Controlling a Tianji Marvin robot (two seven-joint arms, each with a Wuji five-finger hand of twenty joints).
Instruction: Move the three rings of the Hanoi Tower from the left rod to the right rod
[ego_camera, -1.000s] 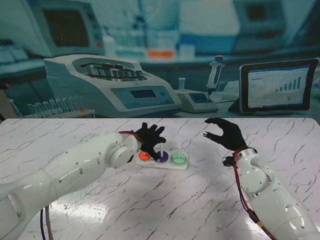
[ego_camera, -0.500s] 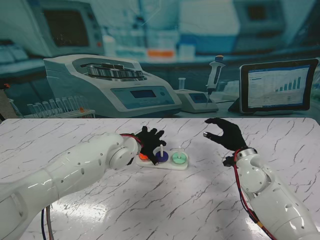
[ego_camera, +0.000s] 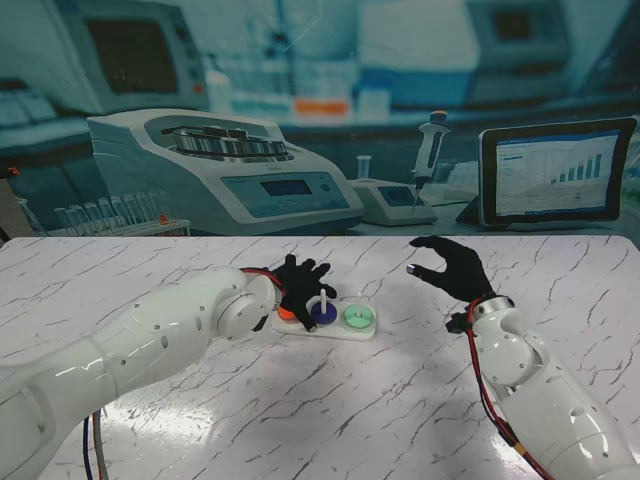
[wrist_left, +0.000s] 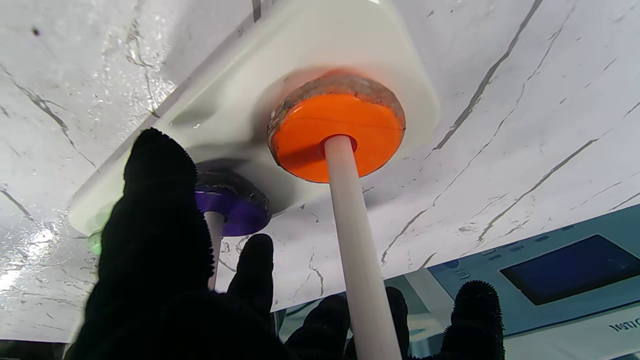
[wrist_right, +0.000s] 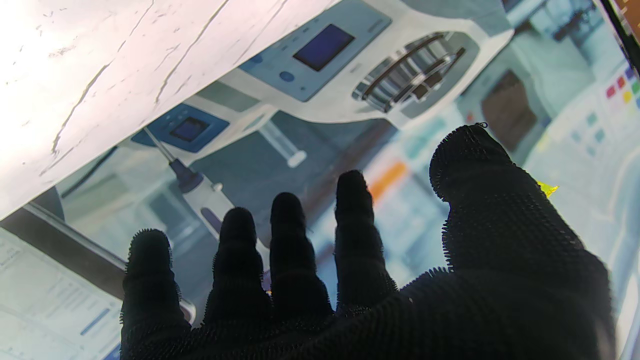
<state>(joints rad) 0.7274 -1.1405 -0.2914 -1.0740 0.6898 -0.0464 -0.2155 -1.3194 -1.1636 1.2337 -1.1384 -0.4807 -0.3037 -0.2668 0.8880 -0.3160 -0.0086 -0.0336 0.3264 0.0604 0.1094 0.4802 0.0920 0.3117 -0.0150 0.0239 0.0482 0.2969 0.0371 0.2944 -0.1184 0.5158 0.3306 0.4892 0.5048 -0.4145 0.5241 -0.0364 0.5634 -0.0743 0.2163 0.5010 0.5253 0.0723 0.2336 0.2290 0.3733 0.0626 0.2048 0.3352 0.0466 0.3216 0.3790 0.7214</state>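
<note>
Base (ego_camera: 330, 330) holding orange ring (wrist_left: 336, 127), purple ring (wrist_left: 235, 207), seemingly green ring (ego_camera: 357, 317)

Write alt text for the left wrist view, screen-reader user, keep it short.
An orange ring sits at the foot of a white rod on a white base, seen close along the black-gloved left hand, whose fingers are spread around the rod without gripping anything. A purple ring sits on the neighbouring rod, partly hidden by a finger, all on a marble-patterned table.

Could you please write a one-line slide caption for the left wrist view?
Left hand, fingers spread, above the orange ring on its white rod, purple ring alongside.
</note>
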